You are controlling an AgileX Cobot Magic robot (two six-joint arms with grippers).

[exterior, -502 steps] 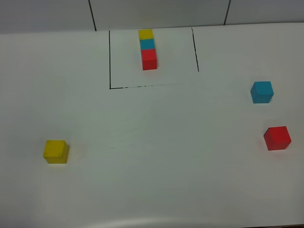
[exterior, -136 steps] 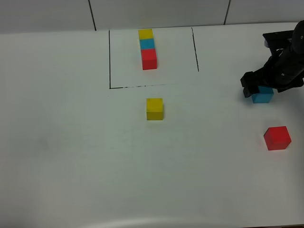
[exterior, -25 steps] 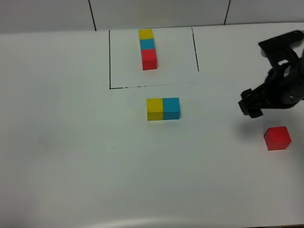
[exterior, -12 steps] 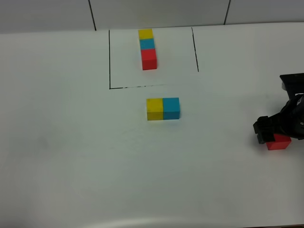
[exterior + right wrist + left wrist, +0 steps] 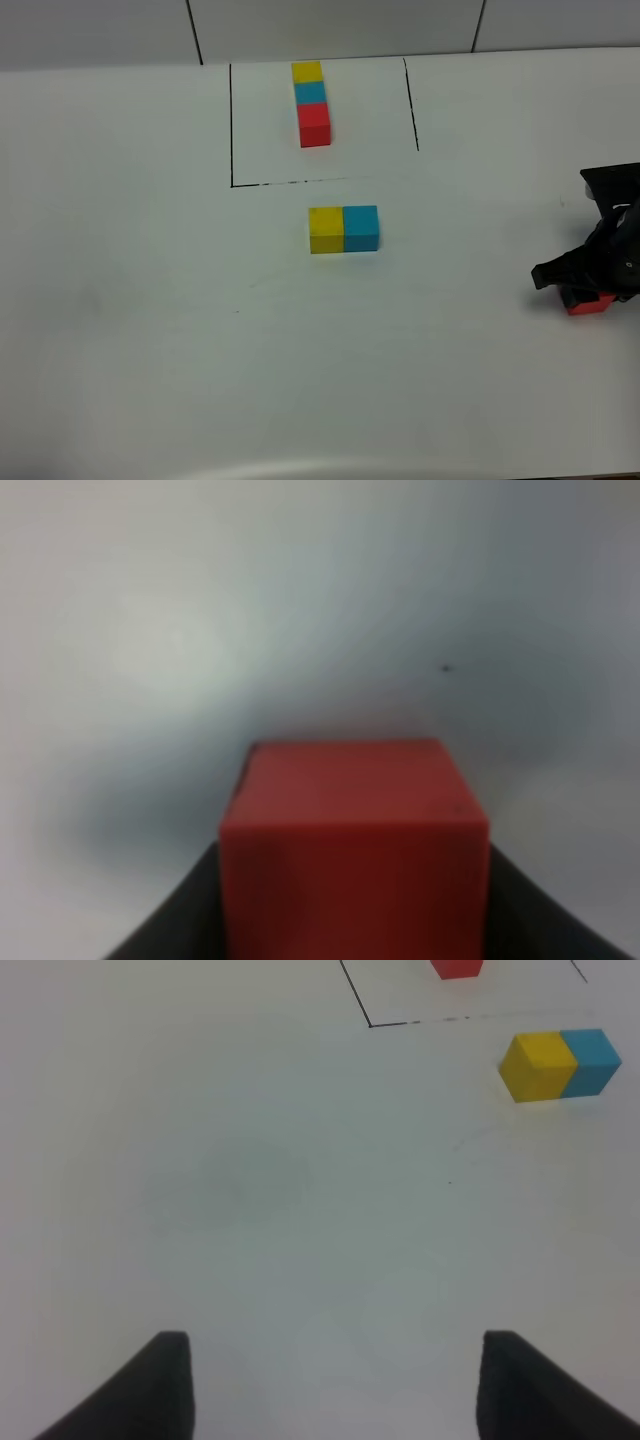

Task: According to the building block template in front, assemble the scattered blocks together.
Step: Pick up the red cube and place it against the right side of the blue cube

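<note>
The building block template (image 5: 312, 103), a yellow, cyan-blue and red row inside a black outline, lies at the back centre. In front of the outline the scattered yellow block (image 5: 325, 229) and cyan-blue block (image 5: 361, 227) sit touching side by side; both also show in the left wrist view as the yellow block (image 5: 538, 1065) and the blue block (image 5: 593, 1060). The red block (image 5: 592, 303) is at the right edge, mostly covered by my right gripper (image 5: 585, 285), which is shut on it. The right wrist view has the red block (image 5: 355, 840) filling the space between the dark fingers (image 5: 185, 915). My left gripper (image 5: 335, 1380) stands open over bare table, nothing between its fingers.
The white table (image 5: 200, 330) runs wide to the left and front of the joined pair. The template's black outline (image 5: 231, 125) is open toward the back. The table's front edge (image 5: 300, 468) lies near the bottom. The left arm does not show in the exterior view.
My right gripper came down from above the red block onto it, and its fingers closed on the block. The yellow and blue pair and the template have not moved.
</note>
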